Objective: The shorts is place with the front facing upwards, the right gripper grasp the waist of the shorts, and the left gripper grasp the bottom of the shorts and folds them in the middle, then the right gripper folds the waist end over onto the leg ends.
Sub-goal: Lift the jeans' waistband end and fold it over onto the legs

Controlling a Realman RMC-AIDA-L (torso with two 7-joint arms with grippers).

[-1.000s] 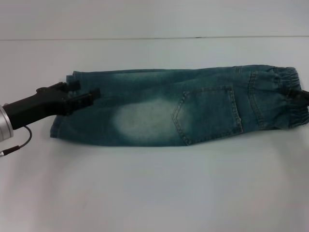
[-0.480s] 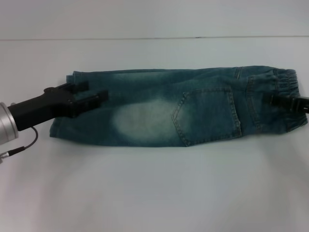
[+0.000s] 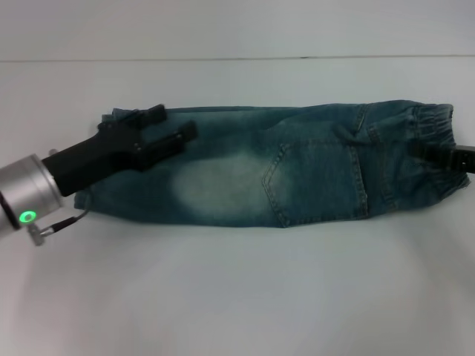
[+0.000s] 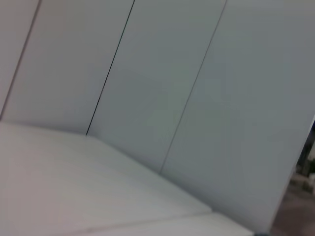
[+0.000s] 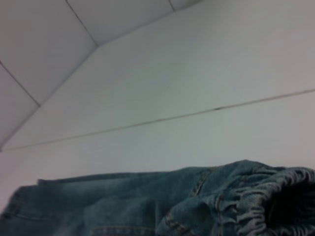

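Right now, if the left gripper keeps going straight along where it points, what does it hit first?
The left gripper points along the shorts toward the waist end. It sits above the denim, height unclear, so it would likely pass over the leg fabric or meet it first; the right gripper lies farther on.

My left hand (image 3: 167, 127): black, angular fingers; silver cylindrical wrist, green light, thin dark cable. My right hand (image 3: 445, 157): black.

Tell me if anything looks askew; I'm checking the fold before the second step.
The shorts lie folded lengthwise, mostly flat. The waist end is bunched and lifted where the right gripper meets it. The left gripper is over the leg end, open.
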